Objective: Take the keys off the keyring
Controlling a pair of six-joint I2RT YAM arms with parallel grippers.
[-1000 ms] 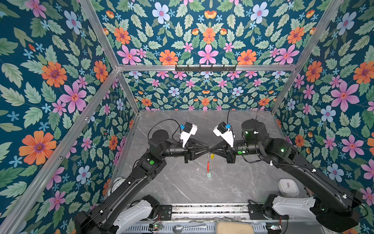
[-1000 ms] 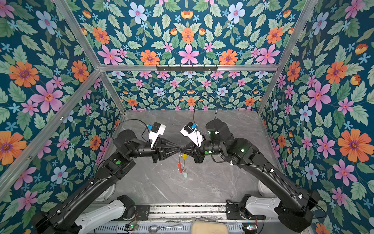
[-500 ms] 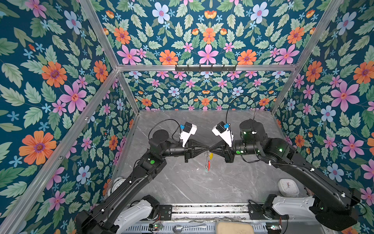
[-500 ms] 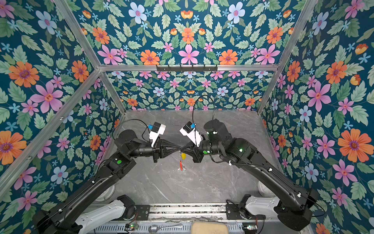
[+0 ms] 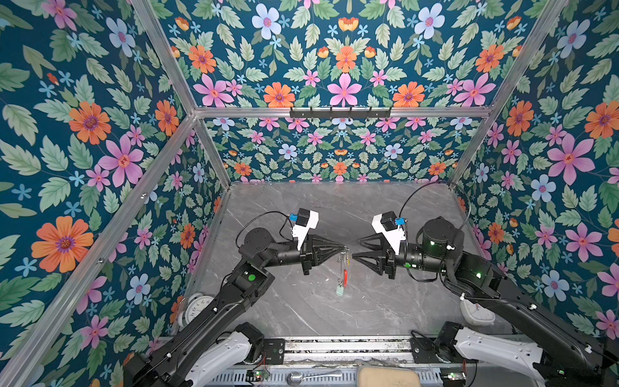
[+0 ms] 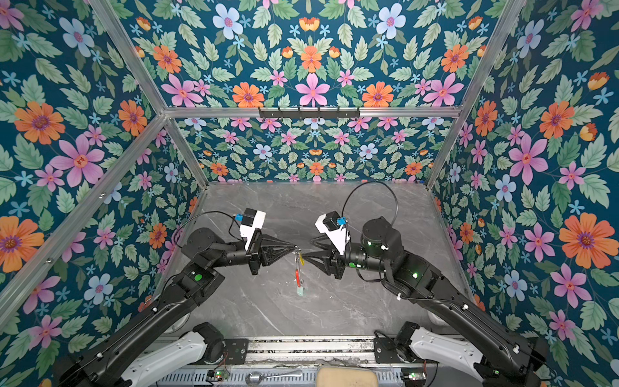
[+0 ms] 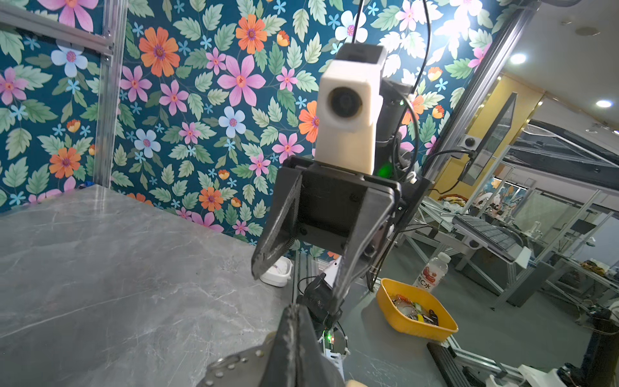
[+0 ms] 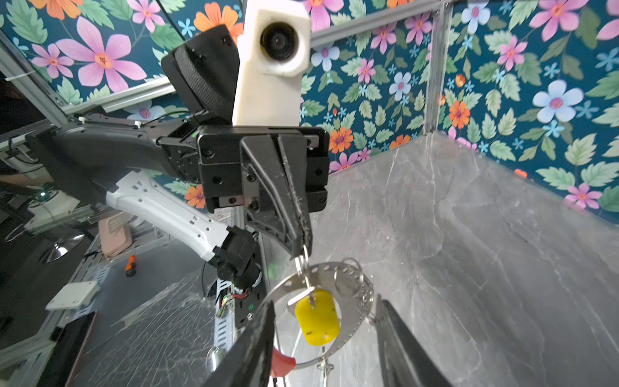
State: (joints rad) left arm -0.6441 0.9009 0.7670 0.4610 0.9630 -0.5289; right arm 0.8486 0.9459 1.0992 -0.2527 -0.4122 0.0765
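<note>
Moved: right gripper (image 5: 355,249) released, backed toward 3 o'clock, fingers apart.
Grip: left gripper (image 5: 345,248) clamped shut on keyring (image 8: 321,268) top.
Hanging: yellow-tagged key (image 8: 316,321), mint-tagged key (image 5: 340,290) on it, 6 o'clock beneath.

My left claw (image 5: 344,248) pinched on the top of the keyring (image 5: 342,265), hoop hanging edge-on over the grey tabletop (image 5: 301,207), red sleeve (image 5: 345,278) and mint tag (image 5: 340,290) low, my right claw (image 5: 355,249) spread, just beside

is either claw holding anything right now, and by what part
Left claw pinches the keyring by a small loop at its top edge; right claw is open, holding nothing.
</note>
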